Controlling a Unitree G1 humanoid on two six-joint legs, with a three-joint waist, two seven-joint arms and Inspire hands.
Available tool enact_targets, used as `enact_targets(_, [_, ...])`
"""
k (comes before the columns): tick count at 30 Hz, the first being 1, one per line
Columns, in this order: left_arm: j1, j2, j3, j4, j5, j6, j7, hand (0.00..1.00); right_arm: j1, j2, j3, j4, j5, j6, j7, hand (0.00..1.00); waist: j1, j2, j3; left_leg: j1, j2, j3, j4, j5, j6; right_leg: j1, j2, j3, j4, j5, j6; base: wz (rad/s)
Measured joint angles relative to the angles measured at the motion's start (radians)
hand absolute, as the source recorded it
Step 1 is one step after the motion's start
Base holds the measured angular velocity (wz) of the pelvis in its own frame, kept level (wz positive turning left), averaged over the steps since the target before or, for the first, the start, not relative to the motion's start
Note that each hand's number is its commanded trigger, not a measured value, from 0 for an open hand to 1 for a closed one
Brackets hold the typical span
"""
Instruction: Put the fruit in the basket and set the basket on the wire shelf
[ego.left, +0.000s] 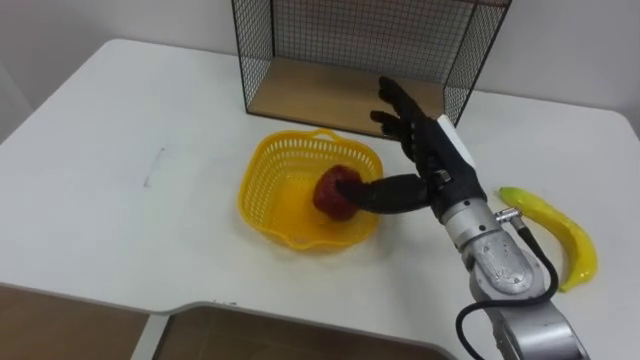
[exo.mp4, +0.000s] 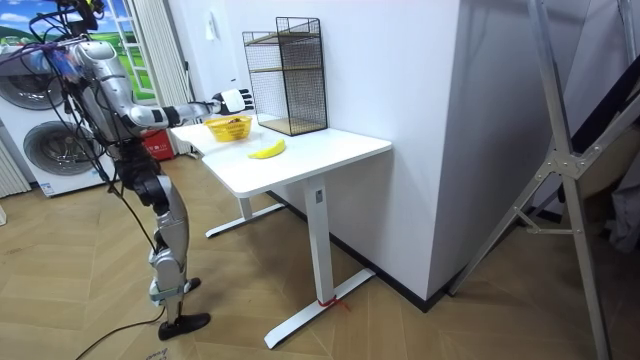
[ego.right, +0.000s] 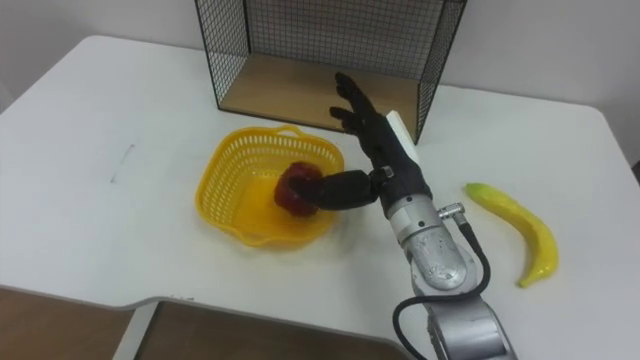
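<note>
A yellow plastic basket (ego.left: 262, 165) stands on the white table (ego.left: 120, 170), just in front of the wire shelf (ego.left: 300, 92). A dark red apple (ego.left: 328, 194) lies inside it, toward its right side. My right hand (ego.left: 432, 152) hovers over the basket's right rim, open, fingers spread toward the shelf and the thumb stretched out against the apple. A yellow banana (ego.left: 558, 232) lies on the table to the right of my forearm. In the room view I stand at the table's long front side with that arm reaching over the basket (exo.mp4: 228, 127).
The wire shelf is a black mesh cage with a wooden floor, its open front facing the basket. The table's front edge has a cut-out (ego.left: 190, 318) close to me. Bare tabletop lies to the basket's left.
</note>
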Motion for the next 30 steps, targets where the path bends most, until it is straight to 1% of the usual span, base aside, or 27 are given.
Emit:
enact_targets(3, [0.0,0.0,-0.002,0.0,0.0,0.0,0.0,0.0,0.0,0.0,-0.001,0.0,0.001,0.0,-0.001,0.0,-0.001,0.002,-0.0001,0.0,0.0,-0.001,0.004,0.0,0.0,0.0,0.0,0.002,0.0,0.0,0.0,0.0])
enact_targets(7, [-0.004,0.0,-0.002,0.0,0.0,0.0,0.003,0.0,0.0,-0.011,-0.002,0.0,0.008,0.0,-0.015,0.0,-0.002,0.008,0.0009,0.002,-0.001,-0.002,0.006,0.0,0.0,0.002,0.0,0.002,0.0,0.0,0.0,0.0])
enact_targets(9, [-0.007,0.0,-0.002,0.001,0.0,0.0,0.006,0.0,0.0,-0.021,-0.002,0.0,0.011,0.0,-0.018,0.0,-0.003,0.011,0.0019,0.004,-0.001,-0.002,0.006,0.0,0.0,0.004,0.0,0.003,-0.001,0.0,0.0,0.0])
enact_targets(11, [-0.008,0.0,-0.001,0.002,0.0,0.0,0.008,0.0,0.0,-0.04,-0.003,0.0,0.012,0.0,-0.02,0.0,-0.004,0.015,0.0039,0.007,-0.001,-0.001,0.003,0.0,0.0,0.007,0.0,0.003,-0.001,0.0,0.0,0.0])
enact_targets(13, [-0.008,0.0,0.001,0.003,0.001,0.0,0.008,0.0,0.0,-0.045,-0.013,0.0,0.011,0.0,-0.02,0.0,-0.007,0.015,0.0043,0.007,0.0,-0.001,0.004,0.0,0.0,0.007,0.0,0.002,-0.001,0.0,0.0,0.0])
enact_targets(15, [-0.007,-0.001,0.004,0.002,0.007,0.0,0.002,0.0,0.0,-0.044,-0.04,-0.001,0.011,0.0,-0.02,0.0,-0.011,0.014,0.0041,0.007,-0.001,-0.001,0.004,0.0,0.0,0.007,0.0,0.002,-0.001,0.0,0.0,0.0])
enact_targets(18, [0.005,-0.001,0.026,0.002,0.01,0.0,-0.002,0.0,-0.001,-0.044,-0.101,-0.029,0.011,0.0,-0.04,0.0,-0.023,0.013,0.0034,0.008,-0.001,0.0,0.002,0.0,0.0,0.008,0.0,0.002,-0.001,0.0,0.0,0.0])
enact_targets(20, [0.009,-0.001,0.043,0.002,0.008,0.0,-0.002,0.0,-0.002,-0.044,-0.154,-0.041,0.01,-0.01,-0.072,0.0,-0.029,0.013,0.003,0.015,-0.001,0.001,0.004,0.0,0.0,0.013,0.0,0.003,-0.001,0.0,0.0,0.0])
enact_targets(25, [0.016,0.004,0.06,0.003,0.009,0.0,0.002,0.0,-0.002,-0.058,-0.214,-0.041,-0.001,-0.011,-0.166,0.0,-0.037,0.008,-0.0001,0.023,0.0,0.011,-0.002,0.0,0.0,0.017,-0.001,0.003,0.0,0.0,0.0,-0.04])
enact_targets(26, [0.018,0.006,0.062,0.002,0.009,0.0,0.002,0.0,-0.002,-0.058,-0.23,-0.04,-0.001,-0.011,-0.187,0.0,-0.047,0.004,-0.0019,0.021,0.0,0.011,-0.003,0.0,0.0,0.016,-0.001,0.001,0.0,0.0,0.0,0.0])
enact_targets(27, [0.019,0.007,0.062,0.002,0.009,0.0,0.002,0.0,-0.002,-0.06,-0.238,-0.04,0.002,-0.011,-0.197,0.0,-0.05,0.003,-0.0024,0.02,0.0,0.011,-0.003,0.0,0.0,0.016,-0.002,-0.001,-0.001,0.0,0.0,0.0])
enact_targets(30, [0.021,0.01,0.062,0.001,0.009,0.001,0.0,0.0,-0.002,-0.082,-0.266,-0.025,0.003,-0.011,-0.249,0.0,-0.056,-0.005,-0.0043,0.02,0.0,0.011,-0.003,0.0,0.001,0.016,-0.002,0.0,0.0,0.0,0.0,0.0])
